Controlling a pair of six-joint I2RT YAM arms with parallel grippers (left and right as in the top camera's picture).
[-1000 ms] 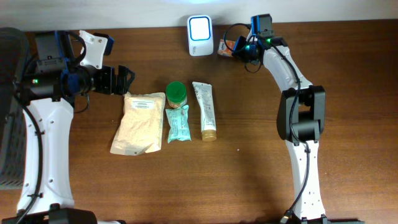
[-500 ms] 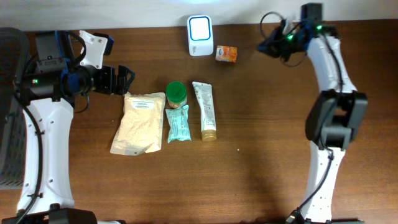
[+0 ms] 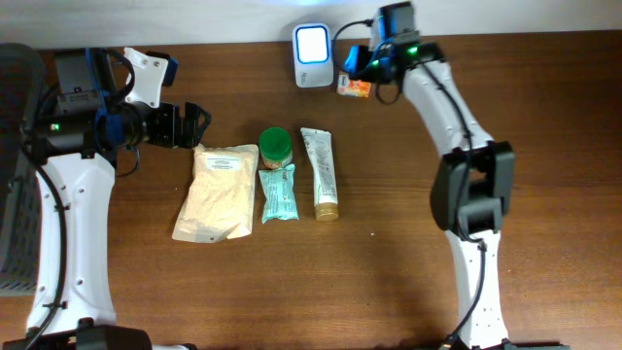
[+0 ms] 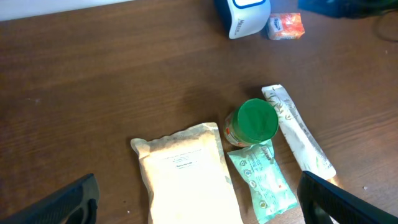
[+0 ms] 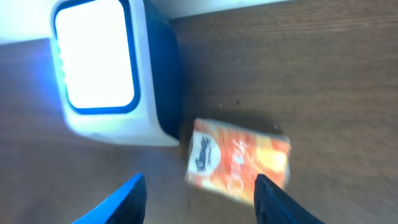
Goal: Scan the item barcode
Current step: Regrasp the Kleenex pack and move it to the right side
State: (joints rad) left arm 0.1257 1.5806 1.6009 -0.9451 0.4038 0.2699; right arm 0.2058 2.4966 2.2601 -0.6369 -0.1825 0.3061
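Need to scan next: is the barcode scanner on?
On. The barcode scanner has a window glowing bright white with a blue rim in the right wrist view, and it looks lit overhead too.

The left arm is bent inward, and the left gripper is wide open. The right arm reaches far forward; the right gripper points down, fingers apart.

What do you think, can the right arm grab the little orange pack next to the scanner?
Probably yes. The right arm hangs just above the orange pack with its jaws apart, and nothing lies on top. The scanner stands close beside it and might crowd one side.
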